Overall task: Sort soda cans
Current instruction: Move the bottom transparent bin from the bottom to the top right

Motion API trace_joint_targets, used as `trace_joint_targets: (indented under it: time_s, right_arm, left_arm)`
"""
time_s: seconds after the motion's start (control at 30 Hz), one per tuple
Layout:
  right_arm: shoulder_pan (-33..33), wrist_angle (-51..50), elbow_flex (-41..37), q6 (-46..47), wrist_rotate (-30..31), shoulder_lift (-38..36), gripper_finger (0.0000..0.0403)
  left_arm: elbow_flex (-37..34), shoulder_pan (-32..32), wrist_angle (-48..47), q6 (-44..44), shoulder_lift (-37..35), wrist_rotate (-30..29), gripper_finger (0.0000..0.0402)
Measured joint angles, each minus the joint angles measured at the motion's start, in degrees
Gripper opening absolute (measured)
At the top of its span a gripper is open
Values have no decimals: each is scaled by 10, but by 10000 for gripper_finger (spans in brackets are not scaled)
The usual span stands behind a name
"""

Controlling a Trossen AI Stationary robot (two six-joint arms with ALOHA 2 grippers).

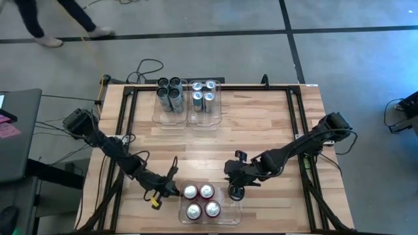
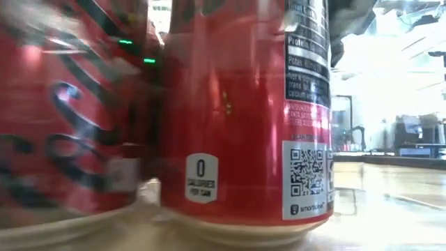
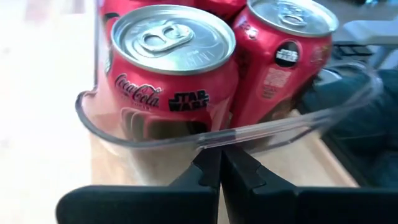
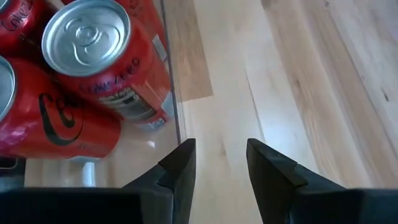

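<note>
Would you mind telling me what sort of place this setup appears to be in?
Probably a robotics lab or workshop: a wooden table on a grey concrete floor, cables trailing off its edge, and soda cans sorted into clear bins between two arms. A person walks past behind.

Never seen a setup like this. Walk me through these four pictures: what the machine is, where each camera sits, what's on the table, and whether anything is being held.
It is a robot with two dark arms at a wooden table, each ending in a two-finger gripper.

The high view looks straight down. The low view sits at table height, right against the red cans. The other two cameras ride on the wrists and look past each arm's own fingers.

Three clear bins hold sorted cans: red cans at the near edge, dark grey cans and silver-and-blue cans at the far edge.

The left gripper is shut, empty, pressed against the red bin's wall. The right gripper is open, empty, beside that bin, over bare wood.
</note>
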Motion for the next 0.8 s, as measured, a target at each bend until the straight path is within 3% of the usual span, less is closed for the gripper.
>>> trace_joint_targets:
  time_s: [0.4, 0.63, 0.8]
  right_arm:
    - [12, -52, 0, 32, 18, 0, 162]
    - [31, -58, 0, 38, 134, 0, 162]
    - [33, -72, 0, 52, 166, -5, 162]
  left_arm:
    - [0, 78, -4, 63, 0, 9, 0]
    - [0, 135, -5, 98, 0, 41, 0]
    - [0, 172, -5, 128, 1, 50, 0]
